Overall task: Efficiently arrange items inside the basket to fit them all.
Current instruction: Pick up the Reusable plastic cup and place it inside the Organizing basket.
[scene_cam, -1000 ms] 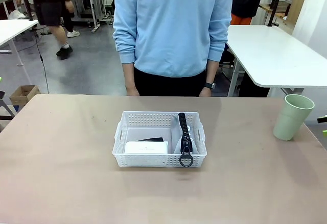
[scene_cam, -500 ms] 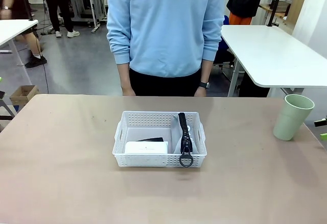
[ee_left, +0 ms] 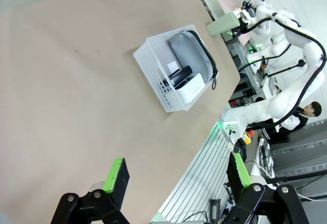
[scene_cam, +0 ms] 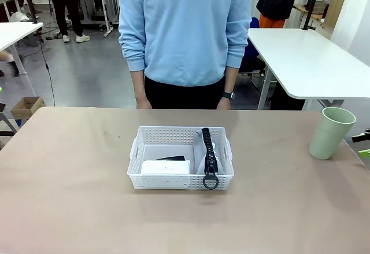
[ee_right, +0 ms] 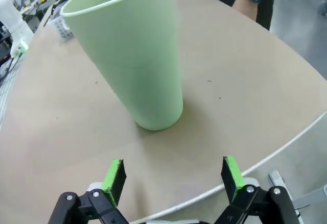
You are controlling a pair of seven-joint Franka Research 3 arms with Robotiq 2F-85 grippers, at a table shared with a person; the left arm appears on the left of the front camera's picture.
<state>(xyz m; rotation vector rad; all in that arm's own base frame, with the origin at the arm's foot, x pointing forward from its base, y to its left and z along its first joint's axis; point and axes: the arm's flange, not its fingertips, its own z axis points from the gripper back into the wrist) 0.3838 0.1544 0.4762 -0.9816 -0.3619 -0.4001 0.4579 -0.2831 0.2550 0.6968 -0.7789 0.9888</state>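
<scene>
left gripper (ee_left: 178, 173) hangs over the table's (scene_cam: 69, 167) near edge, jaws wide, nothing between them. left half of the table is bare, free to move across. a cardboard box (scene_cam: 26, 106) sits on the floor past the far left corner. the white basket (scene_cam: 167, 181) sits mid table. inside it, a small white box (scene_cam: 165, 166) lies flat against the front wall and a black stapler (scene_cam: 171, 158) lies just behind it, with bare floor toward the far wall. a grey pouch (scene_cam: 209, 158) stands on edge along the right wall, its ring pull (scene_cam: 210, 181) hanging over the front rim. a person (scene_cam: 185, 34) stands at the far edge behind the basket. the pale green cup (scene_cam: 330, 132) stands upright near the right edge, well apart from the basket. right gripper (ee_right: 172, 178) faces the cup, jaws wide, not touching.
</scene>
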